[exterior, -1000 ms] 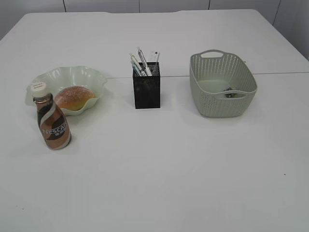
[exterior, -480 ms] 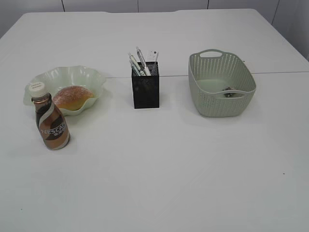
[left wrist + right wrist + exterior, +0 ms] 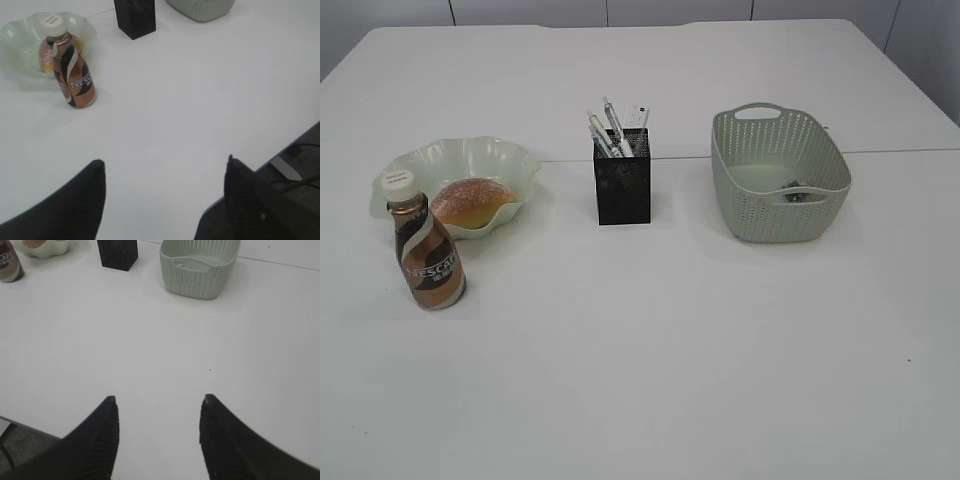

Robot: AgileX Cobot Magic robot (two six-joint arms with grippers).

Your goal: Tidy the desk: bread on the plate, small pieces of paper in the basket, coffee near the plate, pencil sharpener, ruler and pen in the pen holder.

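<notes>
Both my grippers, left (image 3: 165, 165) and right (image 3: 159, 400), hang wide apart and empty over the desk (image 3: 670, 340). The Nescafe coffee bottle (image 3: 428, 262) reads "NESCAFE", standing at seven o'clock of the plate (image 3: 510, 160) holding the bread (image 3: 470, 200).

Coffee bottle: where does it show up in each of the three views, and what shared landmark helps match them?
Exterior view: the coffee bottle stands upright at the left, just in front of the plate.
Left wrist view: upper left, in front of the plate.
Right wrist view: cut off at the top left corner.
Shared landmark: the black pen holder, to the bottle's right in all three.
</notes>
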